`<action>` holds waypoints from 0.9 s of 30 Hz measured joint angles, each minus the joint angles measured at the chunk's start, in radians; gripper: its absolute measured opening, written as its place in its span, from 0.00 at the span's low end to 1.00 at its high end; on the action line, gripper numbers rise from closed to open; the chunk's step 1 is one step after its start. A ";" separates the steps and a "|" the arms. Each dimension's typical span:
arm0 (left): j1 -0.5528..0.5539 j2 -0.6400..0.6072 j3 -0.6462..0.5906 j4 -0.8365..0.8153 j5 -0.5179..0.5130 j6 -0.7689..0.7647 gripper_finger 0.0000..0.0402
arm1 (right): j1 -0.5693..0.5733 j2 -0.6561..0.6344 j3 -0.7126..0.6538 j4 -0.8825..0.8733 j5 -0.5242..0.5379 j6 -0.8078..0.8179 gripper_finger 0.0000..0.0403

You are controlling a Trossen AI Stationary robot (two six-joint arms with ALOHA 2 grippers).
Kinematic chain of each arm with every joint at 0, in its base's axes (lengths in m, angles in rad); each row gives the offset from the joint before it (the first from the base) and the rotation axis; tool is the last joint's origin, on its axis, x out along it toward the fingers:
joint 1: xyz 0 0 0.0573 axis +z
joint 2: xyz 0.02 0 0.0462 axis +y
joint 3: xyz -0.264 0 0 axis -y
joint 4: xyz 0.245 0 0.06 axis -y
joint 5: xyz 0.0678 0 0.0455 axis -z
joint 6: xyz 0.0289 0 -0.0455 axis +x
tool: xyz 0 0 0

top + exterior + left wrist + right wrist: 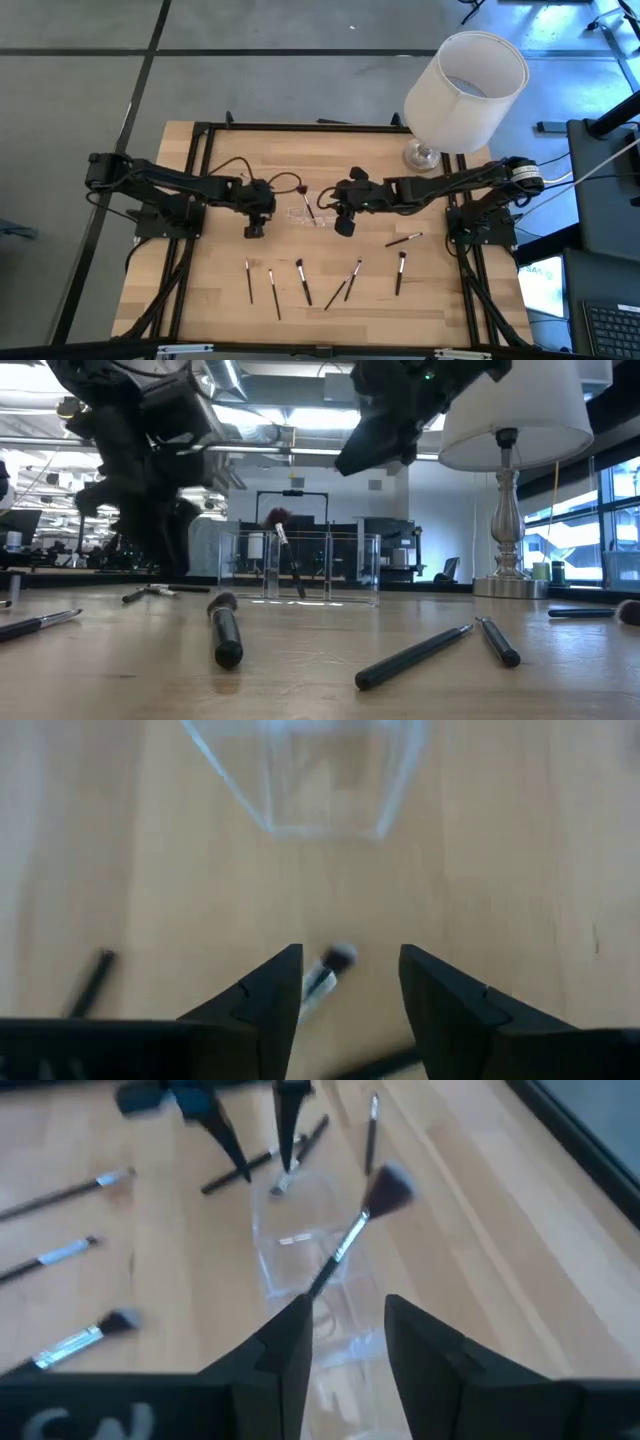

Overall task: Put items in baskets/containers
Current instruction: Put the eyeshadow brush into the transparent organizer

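A small clear container (305,214) stands on the wooden table between my two grippers. One brush (350,1240) stands slanted in it, handle end down and its fluffy tip (302,187) above the rim. Several more thin brushes (303,281) lie flat toward the near edge. My left gripper (350,982) is open just left of the container, with a brush tip (338,958) on the table below the gap. My right gripper (345,1330) hangs open above the container's right side and holds nothing.
A lamp with a big white shade (465,88) stands at the far right, its base (424,155) on the table. A single brush (403,240) lies right of the container. Bare wood stretches along the table's near edge, beyond the row of brushes.
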 joint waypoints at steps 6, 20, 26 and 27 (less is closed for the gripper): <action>-0.005 0.107 0.002 0.021 -0.044 0.011 0.40 | 0.000 -0.071 -0.040 -0.002 -0.018 0.027 0.32; -0.009 0.153 0.006 0.045 -0.080 0.019 0.15 | 0.061 -0.118 -0.055 0.005 0.008 0.028 0.32; -0.008 0.155 0.007 0.047 -0.111 0.020 0.02 | 0.063 -0.118 -0.055 0.005 0.008 0.038 0.32; -0.008 0.156 0.012 0.040 -0.127 0.019 0.02 | 0.063 -0.118 -0.055 0.005 0.008 0.040 0.32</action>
